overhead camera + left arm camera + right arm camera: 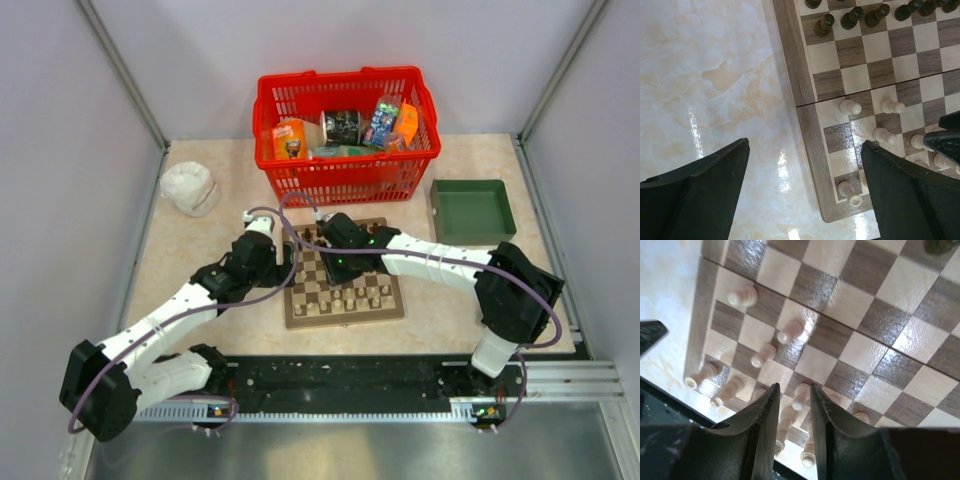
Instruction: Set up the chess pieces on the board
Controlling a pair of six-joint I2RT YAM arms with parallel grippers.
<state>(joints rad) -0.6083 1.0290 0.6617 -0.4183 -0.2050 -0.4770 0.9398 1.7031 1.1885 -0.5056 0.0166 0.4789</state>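
The left tool (805,144) is spread wide beside the board (790,65); the right tool (794,386) is part open above the board.

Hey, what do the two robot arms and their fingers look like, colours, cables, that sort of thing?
The left arm and right arm both have white links joined by bulky black joints. A purple-grey cable loops loosely along each. The left fingers and right fingers are plain black tapering wedges, with no markings visible.
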